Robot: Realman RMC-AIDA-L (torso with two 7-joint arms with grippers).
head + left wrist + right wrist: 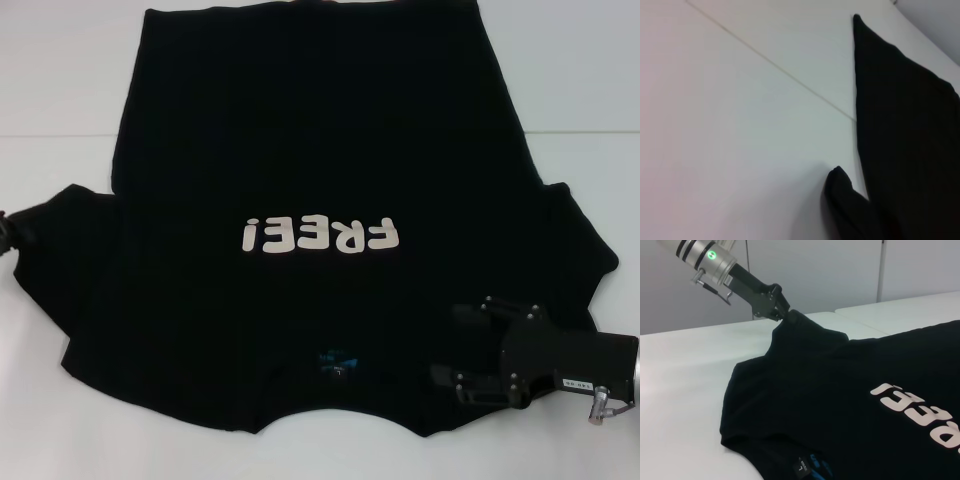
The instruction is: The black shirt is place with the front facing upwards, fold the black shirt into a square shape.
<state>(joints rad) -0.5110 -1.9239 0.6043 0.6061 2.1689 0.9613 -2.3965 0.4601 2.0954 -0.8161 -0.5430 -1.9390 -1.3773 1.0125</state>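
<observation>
Jaws of the left gripper (10, 228) sit at the tip of the black shirt's (320, 150) left sleeve at the edge of the head view, while those of the right gripper (470, 345) lie over the shirt's right shoulder; the left jaws are closed, the right ones wide apart. From above, the shirt lies flat on the white worktop (60, 100), front up, collar nearest the robot, lettering (318, 235) unfolded, so no fold looks made yet. From the left wrist, only black cloth edges and bare worktop show. From the right wrist, the left gripper's jaws are clamped on the lifted sleeve tip; every fold seems still to come.
</observation>
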